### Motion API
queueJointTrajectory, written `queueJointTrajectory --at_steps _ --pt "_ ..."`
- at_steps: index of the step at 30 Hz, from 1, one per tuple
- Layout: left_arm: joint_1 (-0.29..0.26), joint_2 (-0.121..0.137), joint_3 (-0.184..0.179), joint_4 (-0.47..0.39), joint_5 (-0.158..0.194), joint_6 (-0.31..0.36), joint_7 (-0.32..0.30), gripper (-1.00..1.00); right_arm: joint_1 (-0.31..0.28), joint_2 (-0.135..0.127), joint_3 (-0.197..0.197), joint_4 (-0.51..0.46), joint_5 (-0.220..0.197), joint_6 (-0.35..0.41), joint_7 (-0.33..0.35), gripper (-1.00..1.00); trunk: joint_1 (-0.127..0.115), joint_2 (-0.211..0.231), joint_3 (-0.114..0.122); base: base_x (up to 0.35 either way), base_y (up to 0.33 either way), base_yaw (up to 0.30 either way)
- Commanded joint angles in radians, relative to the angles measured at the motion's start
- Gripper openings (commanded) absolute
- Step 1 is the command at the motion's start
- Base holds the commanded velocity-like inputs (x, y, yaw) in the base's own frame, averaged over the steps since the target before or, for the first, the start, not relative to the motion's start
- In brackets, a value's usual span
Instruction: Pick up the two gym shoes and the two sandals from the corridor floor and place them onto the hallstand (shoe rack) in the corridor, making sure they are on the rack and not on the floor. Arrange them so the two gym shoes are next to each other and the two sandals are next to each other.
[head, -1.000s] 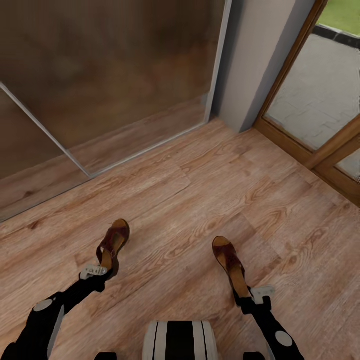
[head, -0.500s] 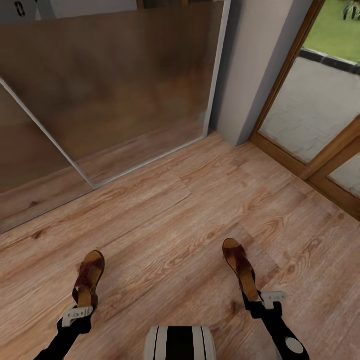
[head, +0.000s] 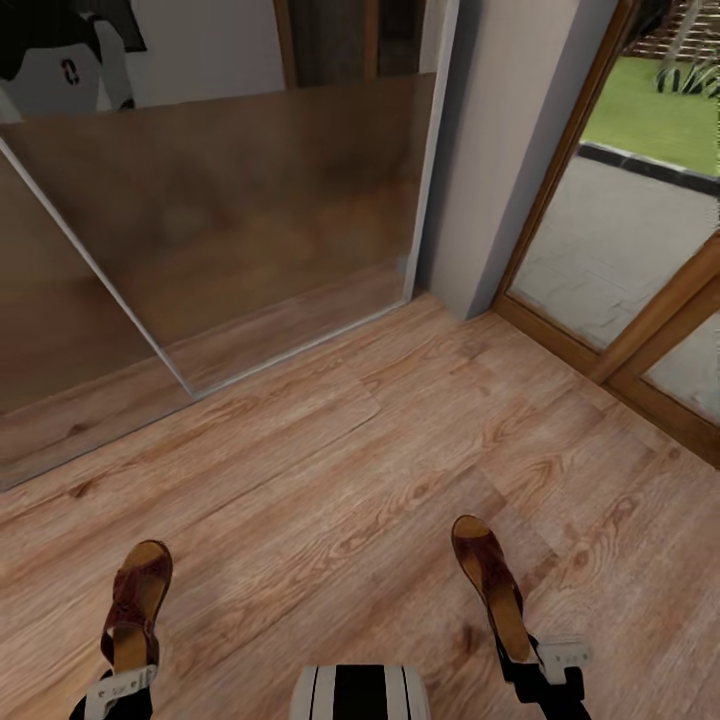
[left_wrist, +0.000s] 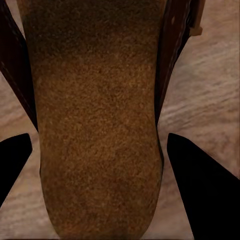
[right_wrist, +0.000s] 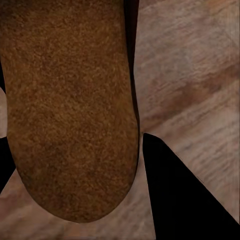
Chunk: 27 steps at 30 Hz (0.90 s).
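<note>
I hold the two dark brown sandals well above the corridor floor (head: 330, 470). My left gripper (head: 126, 668) is shut on the heel of the left sandal (head: 137, 596). Its tan footbed (left_wrist: 95, 100) lies between the black fingers (left_wrist: 200, 195). My right gripper (head: 522, 650) is shut on the heel of the right sandal (head: 488, 575). That sandal's footbed (right_wrist: 70, 80) sits against one dark finger (right_wrist: 175, 195). Both sandals point away from me, toes forward. The gym shoes and the hallstand are out of view.
A large mirrored sliding panel (head: 230, 200) stands ahead on the left, and a grey wall pillar (head: 500, 150) rises beside it. A wood-framed glass door (head: 620, 260) at the right shows paving and grass outside. My base (head: 360, 692) is at the bottom.
The camera has tilted upward, shifting the floor down in the picture. My left arm has drawn back and outward with its sandal. The right arm has barely moved with its sandal.
</note>
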Motion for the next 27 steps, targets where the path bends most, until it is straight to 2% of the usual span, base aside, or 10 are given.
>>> queueJointTrajectory --at_steps 1,8,24,27 --pt "0.009 -0.001 0.012 0.010 -0.010 -0.027 -0.003 -1.00 0.003 0.002 -0.006 0.022 0.001 -0.015 0.008 -1.00 -0.001 0.000 0.005 0.000 0.000 0.000" --pt "0.031 -0.004 0.017 0.059 0.003 -0.089 0.001 -1.00 0.008 0.009 -0.006 0.088 -0.001 -0.053 0.008 -1.00 -0.004 0.002 0.043 0.000 0.000 0.000" --pt "0.032 -0.001 0.017 0.081 0.004 -0.094 0.016 -1.00 0.008 0.002 -0.011 0.125 -0.002 -0.055 0.008 -1.00 -0.011 0.005 0.130 0.000 0.000 0.000" --pt "0.032 0.000 0.017 0.081 0.005 -0.094 0.016 -1.00 0.008 0.001 -0.026 0.125 -0.002 -0.055 0.008 -1.00 -0.012 0.006 0.146 0.000 0.000 0.000"
